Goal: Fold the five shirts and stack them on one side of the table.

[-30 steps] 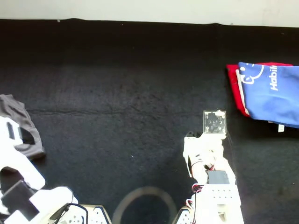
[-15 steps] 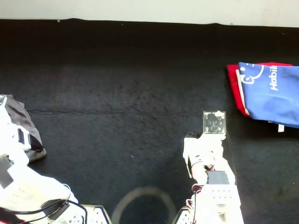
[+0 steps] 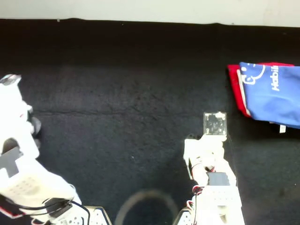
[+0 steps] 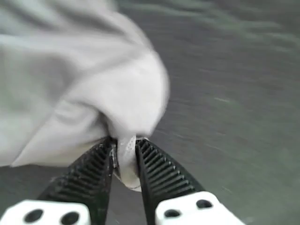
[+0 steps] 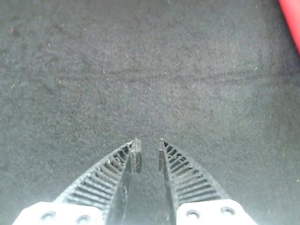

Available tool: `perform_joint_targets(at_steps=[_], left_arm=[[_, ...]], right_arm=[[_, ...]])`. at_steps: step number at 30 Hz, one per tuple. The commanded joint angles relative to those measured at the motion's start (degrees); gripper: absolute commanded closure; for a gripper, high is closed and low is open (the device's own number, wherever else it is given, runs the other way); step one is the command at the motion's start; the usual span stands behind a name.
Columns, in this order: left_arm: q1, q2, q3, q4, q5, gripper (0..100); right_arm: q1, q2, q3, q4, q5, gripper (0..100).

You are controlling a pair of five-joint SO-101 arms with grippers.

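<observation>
My left gripper (image 4: pixel 124 157) is shut on a fold of a dark grey shirt (image 4: pixel 79 79), which bunches up beyond the fingertips above the black table cloth. In the high view the left arm (image 3: pixel 18 140) stands at the table's left edge and covers most of that shirt. A blue folded shirt (image 3: pixel 274 93) lies on a red one (image 3: pixel 236 86) at the right edge. My right gripper (image 5: pixel 147 157) is slightly open over bare cloth with nothing between its fingers; it is seen from above (image 3: pixel 215 124) left of the stack.
Black cloth (image 3: pixel 136 93) covers the whole table, with a faint crease across its middle. The red shirt's edge (image 5: pixel 293 14) shows in a corner of the right wrist view. A pale wall runs along the far edge.
The left arm has swung toward the far side of the table along the left edge, and now hides the grey shirt in the high view. The right arm has not moved.
</observation>
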Motion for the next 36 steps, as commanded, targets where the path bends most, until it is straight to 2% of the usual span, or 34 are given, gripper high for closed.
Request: perform_joint_targets(at_steps=[1,5,9,16,20,25,28,32,36], left_arm=[[12.6,-0.5,-10.9,11.1,5.0,99],[28.5,-0.5,-22.3,18.5,6.1,99],[42.5,-0.5,-31.7,20.0,6.1,99],[60.2,-0.4,-41.4,19.9,6.1,99],[66.3,-0.4,-48.4,19.8,6.2,90],[66.1,-0.4,-57.8,20.1,15.1,74],[60.5,-0.4,-58.9,20.2,16.0,74],[49.9,-0.7,-53.1,20.4,16.0,75],[40.7,-5.6,-37.8,20.6,13.8,75]], right_arm=[[0.3,-0.7,0.1,-1.1,0.7,92.1],[0.3,-0.7,0.2,-1.1,0.7,92.1],[0.3,-0.7,0.3,-1.1,0.7,92.1],[0.3,-0.7,0.4,-1.1,0.7,92.1],[0.3,-0.7,0.4,-1.1,0.7,92.1],[0.3,-0.7,0.4,-1.1,0.7,92.1],[0.3,-0.7,0.4,-1.1,0.7,92.1],[0.3,-0.7,0.4,-1.1,0.7,92.1],[0.3,-0.7,0.4,-1.1,0.7,92.1]])
